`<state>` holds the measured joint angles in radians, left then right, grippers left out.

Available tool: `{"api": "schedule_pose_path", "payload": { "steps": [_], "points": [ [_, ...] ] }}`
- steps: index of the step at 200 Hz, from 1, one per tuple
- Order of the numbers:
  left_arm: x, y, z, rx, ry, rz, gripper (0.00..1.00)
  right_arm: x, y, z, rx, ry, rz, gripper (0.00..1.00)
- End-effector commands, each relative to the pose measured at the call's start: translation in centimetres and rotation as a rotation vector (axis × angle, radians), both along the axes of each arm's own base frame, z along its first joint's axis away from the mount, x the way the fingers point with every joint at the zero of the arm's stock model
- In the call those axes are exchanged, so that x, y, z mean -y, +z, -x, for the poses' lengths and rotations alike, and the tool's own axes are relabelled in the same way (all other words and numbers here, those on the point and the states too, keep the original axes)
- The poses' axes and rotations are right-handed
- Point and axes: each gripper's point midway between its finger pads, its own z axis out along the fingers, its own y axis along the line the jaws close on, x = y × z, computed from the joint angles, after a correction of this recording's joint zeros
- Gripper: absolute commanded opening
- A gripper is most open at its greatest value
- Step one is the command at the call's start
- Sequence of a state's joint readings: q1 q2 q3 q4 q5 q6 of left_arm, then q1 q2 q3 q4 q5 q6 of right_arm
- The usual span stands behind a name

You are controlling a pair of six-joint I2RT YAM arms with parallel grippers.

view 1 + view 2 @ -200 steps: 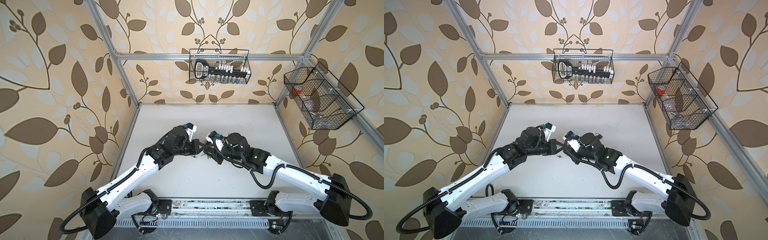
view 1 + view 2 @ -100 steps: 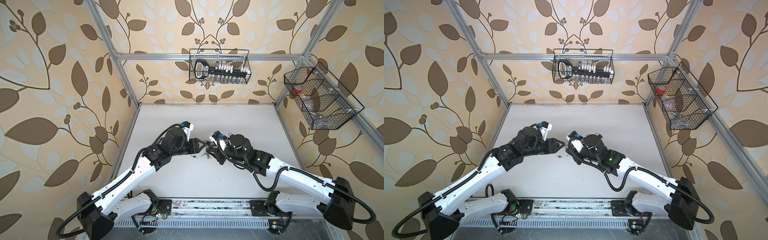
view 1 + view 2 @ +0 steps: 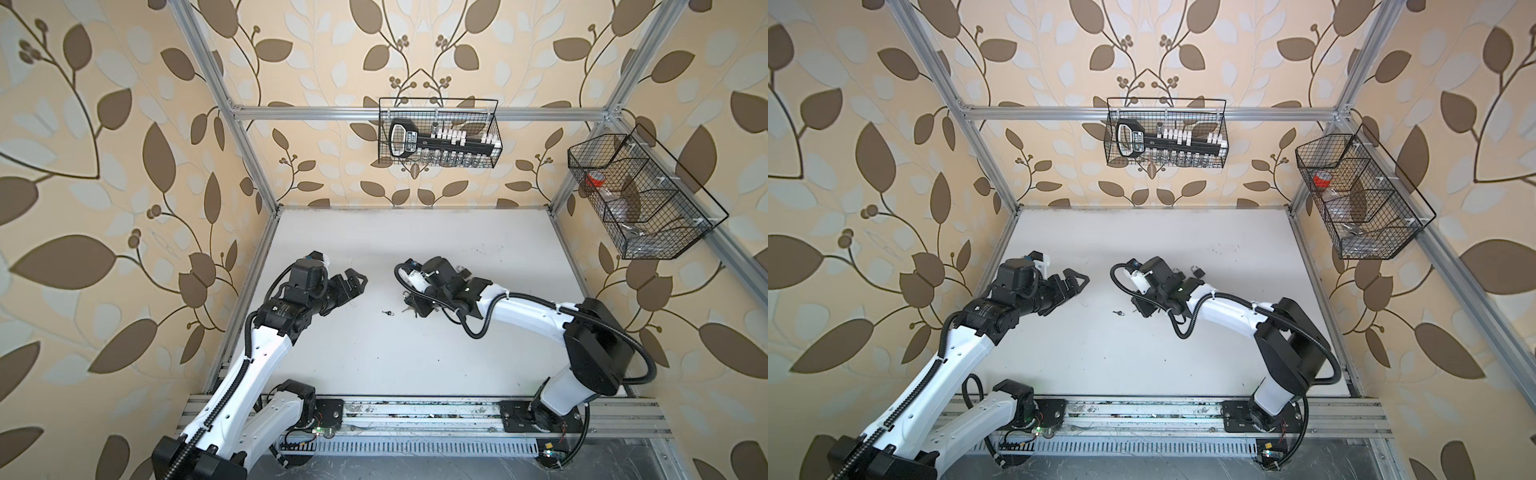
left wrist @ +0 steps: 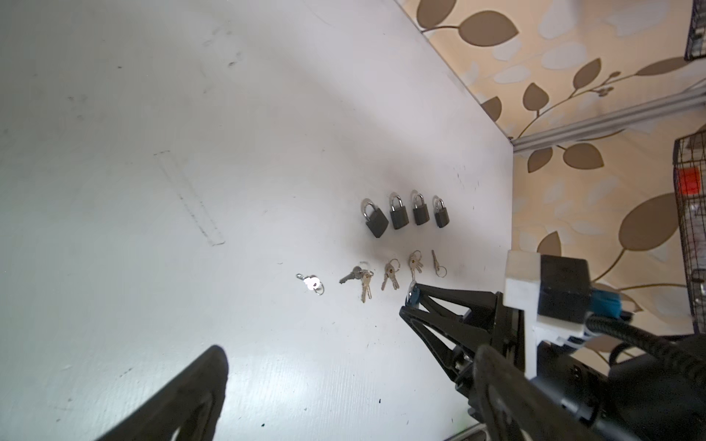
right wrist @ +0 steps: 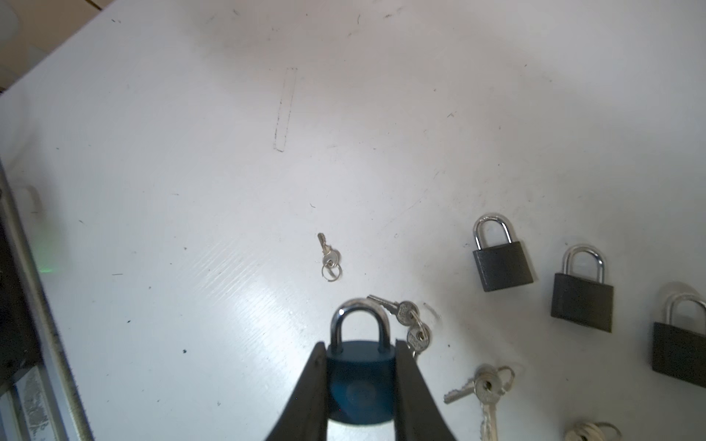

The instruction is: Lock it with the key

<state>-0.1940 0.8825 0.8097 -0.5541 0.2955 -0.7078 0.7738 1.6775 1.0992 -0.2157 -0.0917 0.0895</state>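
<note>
Table (image 3: 415,357): white, scuffed.

Rear wire basket (image 3: 495,137): the black-handled rack (image 3: 405,137) inside bears a label, too small to read.

Left gripper (image 3: 360,286): jaws spread wide, holding nothing.

Right gripper (image 5: 360,345): jaws narrow, clamped on the body of a blue padlock (image 5: 361,382), with the shackle projecting past the fingertips.

Four black padlocks (image 4: 400,219): lying in a row on the table.

Key bunches (image 4: 389,277): lying beside the black padlocks.

Single key (image 3: 388,312): lies flat on its ring between the grippers, touching neither.

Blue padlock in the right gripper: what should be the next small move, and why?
Probably lower the right gripper and set the blue padlock on the table, near the black padlocks. Its shackle looks seated in the body on both sides, the single key lies loose on the table, and the left gripper is open and empty.
</note>
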Motion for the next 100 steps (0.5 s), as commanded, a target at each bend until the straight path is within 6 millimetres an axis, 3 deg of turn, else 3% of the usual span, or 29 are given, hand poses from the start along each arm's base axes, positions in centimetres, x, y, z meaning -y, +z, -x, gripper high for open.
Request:
{"api": "schedule_pose_path", "payload": {
  "steps": [1, 49, 100],
  "points": [
    [-1.1, 0.0, 1.0, -0.016, 0.021, 0.076, 0.99, -0.5, -0.4, -1.6, 0.007, -0.01, 0.063, 0.01],
    [-2.7, -0.8, 1.3, -0.04, 0.072, 0.145, 0.99, -2.4, -3.6, -4.4, -0.02, -0.016, 0.143, 0.01],
    [-4.4, -0.4, 1.2, -0.034, 0.127, 0.184, 0.99, -3.9, -5.2, -6.7, -0.034, -0.018, 0.182, 0.01]
  ]
}}
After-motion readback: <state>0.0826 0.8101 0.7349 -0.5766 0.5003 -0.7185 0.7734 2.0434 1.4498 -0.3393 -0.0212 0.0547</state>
